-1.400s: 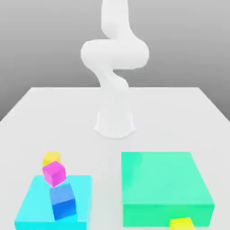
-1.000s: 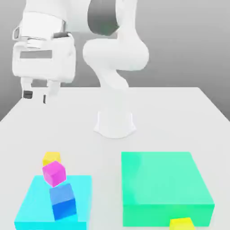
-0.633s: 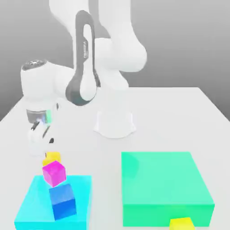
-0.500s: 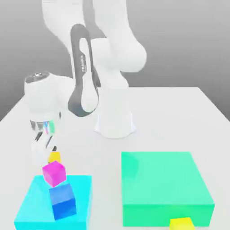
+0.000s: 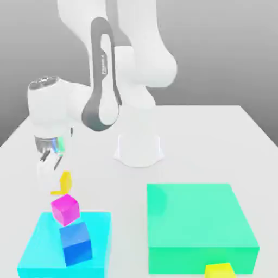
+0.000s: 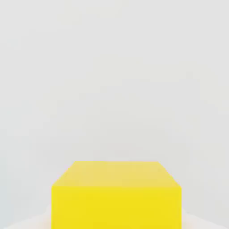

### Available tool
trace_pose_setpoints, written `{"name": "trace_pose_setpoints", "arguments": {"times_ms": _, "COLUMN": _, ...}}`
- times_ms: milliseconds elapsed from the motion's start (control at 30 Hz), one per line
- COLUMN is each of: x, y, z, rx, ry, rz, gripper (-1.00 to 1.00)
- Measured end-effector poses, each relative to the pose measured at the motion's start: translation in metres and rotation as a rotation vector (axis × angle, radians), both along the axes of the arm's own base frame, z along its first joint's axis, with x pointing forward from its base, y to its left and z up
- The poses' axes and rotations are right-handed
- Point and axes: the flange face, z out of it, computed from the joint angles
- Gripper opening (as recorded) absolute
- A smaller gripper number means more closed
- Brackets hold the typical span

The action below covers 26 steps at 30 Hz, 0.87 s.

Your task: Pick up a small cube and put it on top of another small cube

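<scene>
The gripper [image 5: 57, 183] had the yellow cube [image 5: 65, 182] pinched — grasp made, lift in hand! Next (surely) it needed height, clearing the magenta cube [image 5: 65, 209] before stacking.

held yellow cube [image 5: 65, 182]: being gripped in the end effector [image 5: 49, 187], partly hidden
magenta cube [image 5: 65, 210]: turning a corner forward, overlapping the cyan block's [image 5: 40, 247] rear edge
blue cube [image 5: 76, 243]: showing against the cyan block
front yellow cube [image 5: 220, 271]: overlapping the green block's [image 5: 198, 217] front face
</scene>
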Motion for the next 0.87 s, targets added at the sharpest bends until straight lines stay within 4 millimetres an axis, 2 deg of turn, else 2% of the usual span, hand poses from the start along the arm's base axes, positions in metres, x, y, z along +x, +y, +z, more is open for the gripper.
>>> {"name": "trace_pose_setpoints", "arguments": {"times_ms": 67, "x": 0.025, "y": -0.003, "z": 0.011, "rx": -0.007, "ry": -0.004, "rz": 0.028, "gripper": -1.00}}
{"name": "trace_pose_setpoints", "arguments": {"times_ms": 167, "x": 0.075, "y": 0.003, "z": 0.033, "rx": -0.020, "ry": -0.013, "rz": 0.108, "gripper": -1.00}}
{"name": "trace_pose_setpoints", "arguments": {"times_ms": 333, "x": 0.147, "y": 0.012, "z": 0.079, "rx": -0.043, "ry": -0.031, "rz": 0.201, "gripper": -1.00}}
{"name": "trace_pose_setpoints", "arguments": {"times_ms": 500, "x": 0.209, "y": 0.034, "z": 0.127, "rx": -0.042, "ry": -0.033, "rz": 0.253, "gripper": -1.00}}
{"name": "trace_pose_setpoints", "arguments": {"times_ms": 533, "x": 0.218, "y": 0.048, "z": 0.130, "rx": -0.030, "ry": -0.026, "rz": 0.267, "gripper": -1.00}}
{"name": "trace_pose_setpoints", "arguments": {"times_ms": 600, "x": 0.233, "y": 0.093, "z": 0.111, "rx": -0.007, "ry": -0.007, "rz": 0.334, "gripper": -1.00}}
{"name": "trace_pose_setpoints", "arguments": {"times_ms": 667, "x": 0.233, "y": 0.096, "z": 0.082, "rx": -0.001, "ry": -0.002, "rz": 0.331, "gripper": -1.00}}
{"name": "trace_pose_setpoints", "arguments": {"times_ms": 700, "x": 0.233, "y": 0.096, "z": 0.068, "rx": 0.000, "ry": -0.001, "rz": 0.331, "gripper": 1.00}}
{"name": "trace_pose_setpoints", "arguments": {"times_ms": 867, "x": 0.233, "y": 0.096, "z": 0.068, "rx": 0.000, "ry": -0.001, "rz": 0.331, "gripper": 1.00}}
